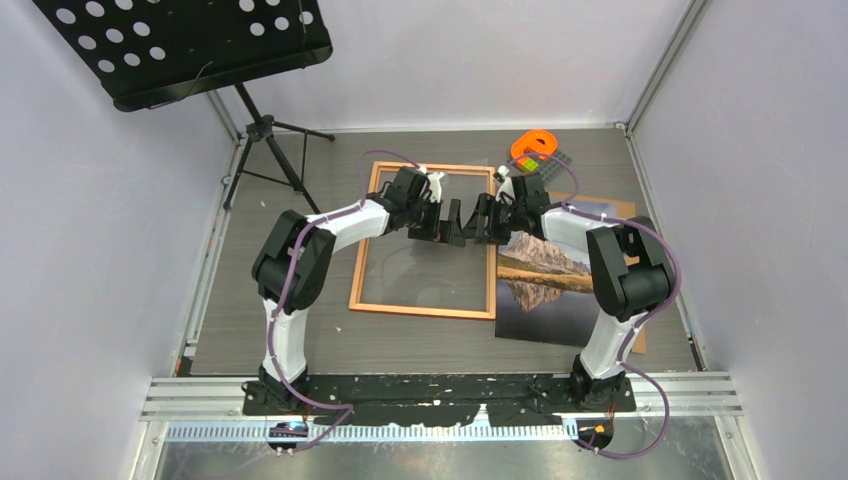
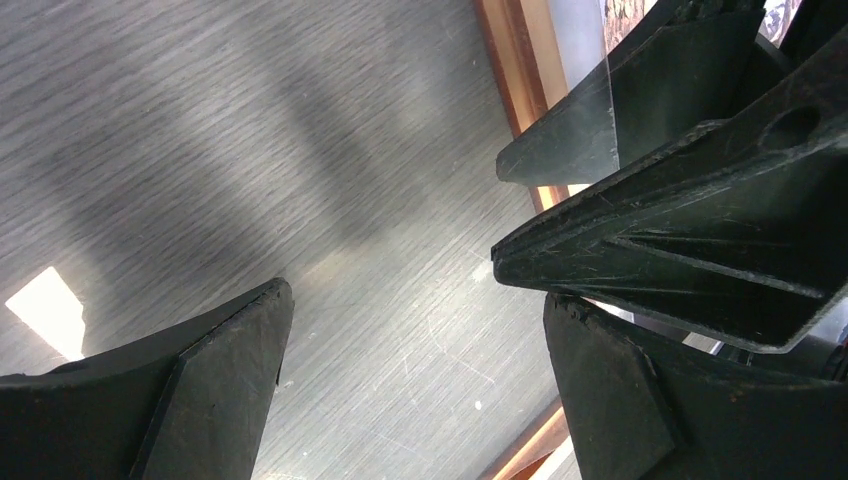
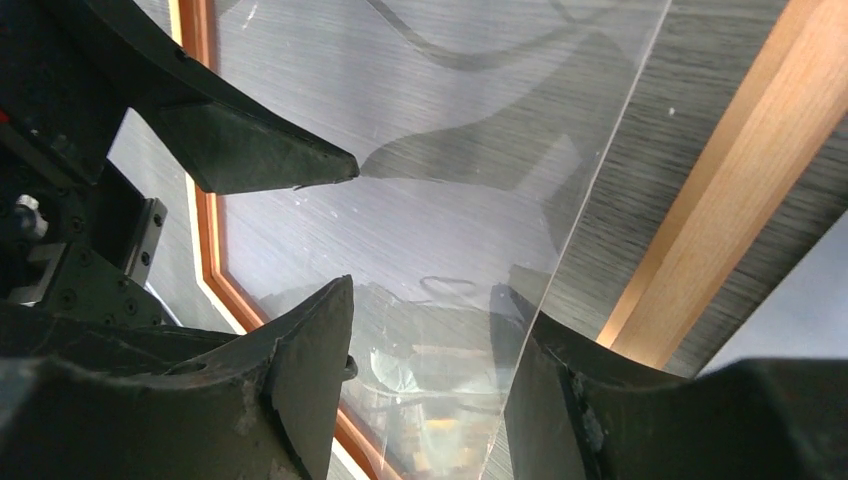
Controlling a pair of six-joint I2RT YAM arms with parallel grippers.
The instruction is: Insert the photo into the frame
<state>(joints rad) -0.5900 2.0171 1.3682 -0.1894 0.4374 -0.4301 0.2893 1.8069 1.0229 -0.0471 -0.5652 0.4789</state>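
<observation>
Now | left tool [image 1: 455, 228] fully released | right tool [image 1: 478, 222] jaws apart, not clenched | photo [image 1: 545, 280] probably thin, light, bendy, slippery: pinch one free edge gently | frame [image 1: 420, 308] beside it

The frame [image 1: 420, 311] is laid flat on the grey wood-grain tabletop [image 1: 300, 340], at the middle of the workspace, with its long sides running away from the arm bases. It is a large rectangle with a thin orange-brown wooden border, and the tabletop is seen through its opening. A clear pane [image 3: 450, 200] is seen inside the border. The photo [image 1: 545, 290] is laid picture side up just beside the frame's right side. A rocky mountain mirrored in a lake is shown on it. Its far part is hidden under the right arm.
</observation>
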